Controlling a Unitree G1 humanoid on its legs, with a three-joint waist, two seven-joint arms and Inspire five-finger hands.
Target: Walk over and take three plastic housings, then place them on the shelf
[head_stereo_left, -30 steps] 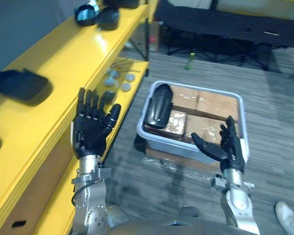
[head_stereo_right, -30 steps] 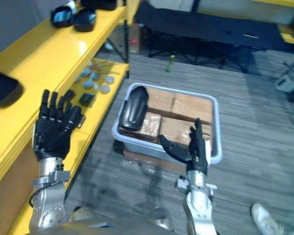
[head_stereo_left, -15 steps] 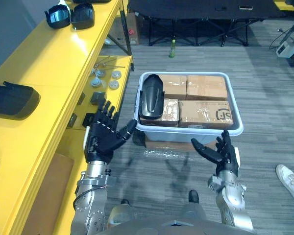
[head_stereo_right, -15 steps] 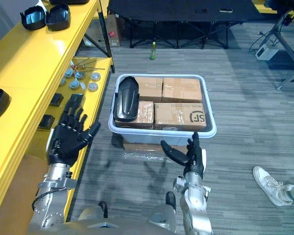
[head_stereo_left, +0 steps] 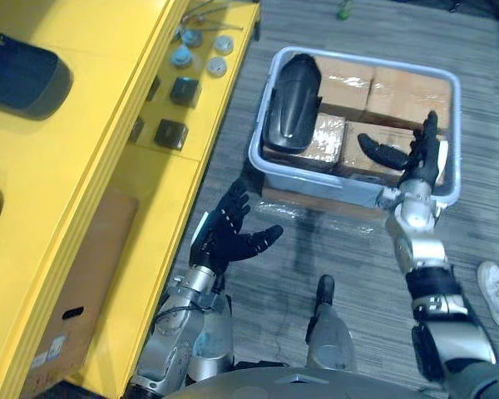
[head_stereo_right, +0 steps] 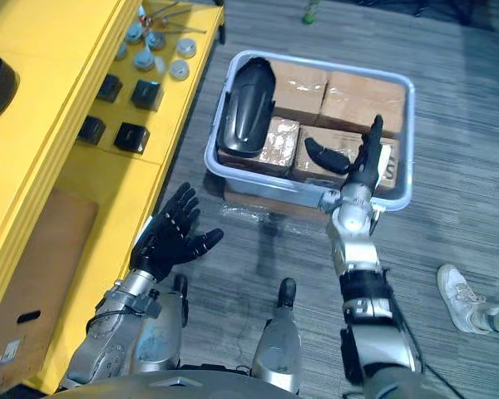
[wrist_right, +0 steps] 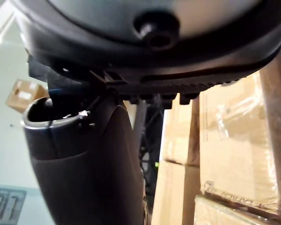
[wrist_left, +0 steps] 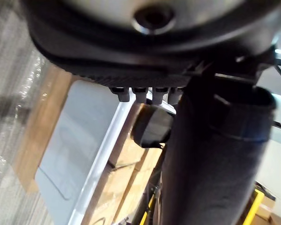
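Plastic housing [head_stereo_right: 247, 106]: black, lies on the boxes [head_stereo_right: 349, 96] in the left half of the bin [head_stereo_right: 411, 141], long axis running away from you.
Right hand [head_stereo_right: 362, 166]: spread, empty, over the bin's near right. It is your farther-reaching hand, and the housing lies to its left.
Left hand [head_stereo_right: 168, 239]: spread, empty, short of the bin.

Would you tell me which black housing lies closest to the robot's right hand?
The long housing lying in the grey bin, atop the cardboard boxes, beside the right hand; the other housing sits on the yellow shelf.
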